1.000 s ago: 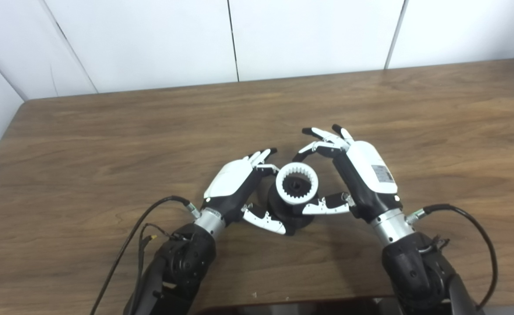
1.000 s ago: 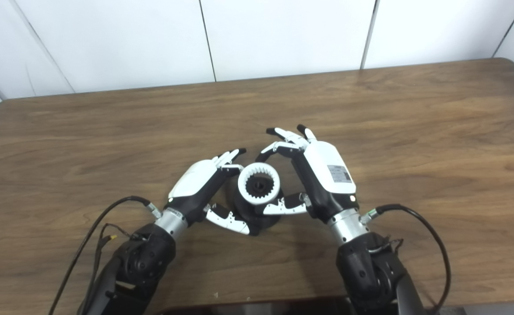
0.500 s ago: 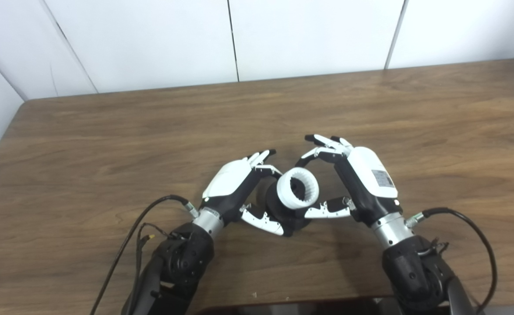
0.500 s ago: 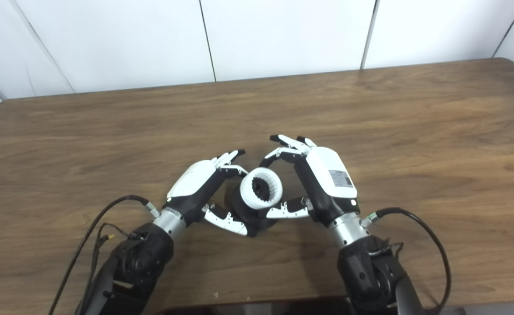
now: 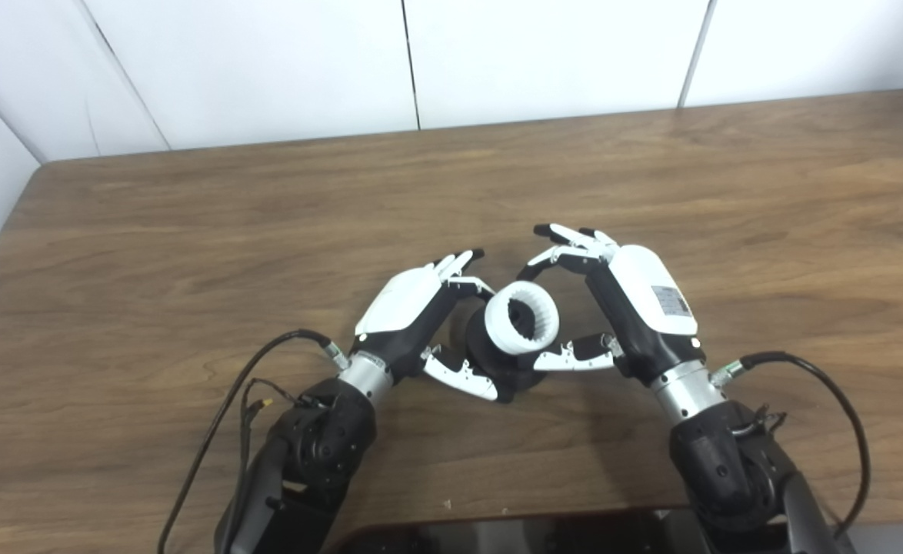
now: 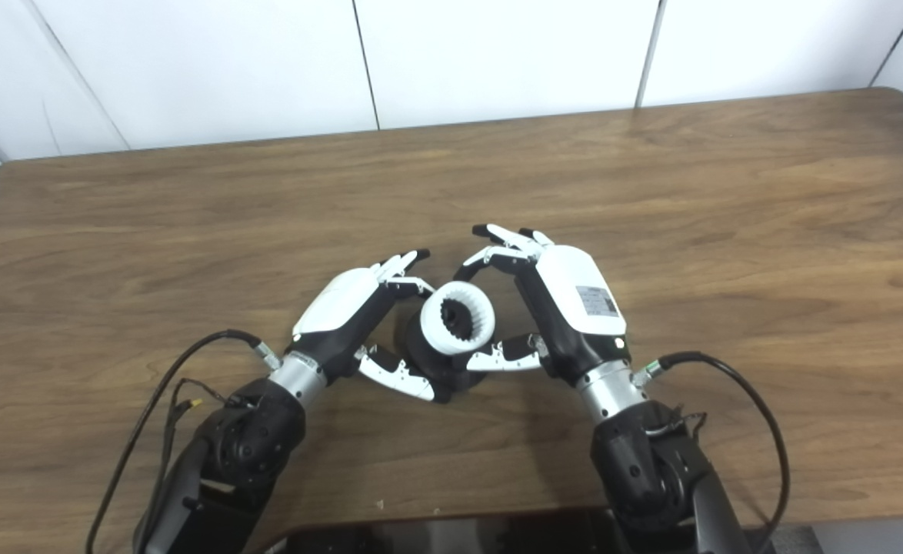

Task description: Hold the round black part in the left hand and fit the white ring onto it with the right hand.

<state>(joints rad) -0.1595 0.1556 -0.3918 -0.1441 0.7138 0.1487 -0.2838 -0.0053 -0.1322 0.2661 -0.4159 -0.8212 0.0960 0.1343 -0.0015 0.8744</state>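
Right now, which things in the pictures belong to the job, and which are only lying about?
Belong to the job:
- round black part, held in the left hand
- white ring, held just over the part
- right hand, fingers on the ring

Only lying about:
- wooden table
- cables on the arms

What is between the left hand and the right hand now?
The round black part with the white ring held just over it lies between the left hand and right hand, in both views.
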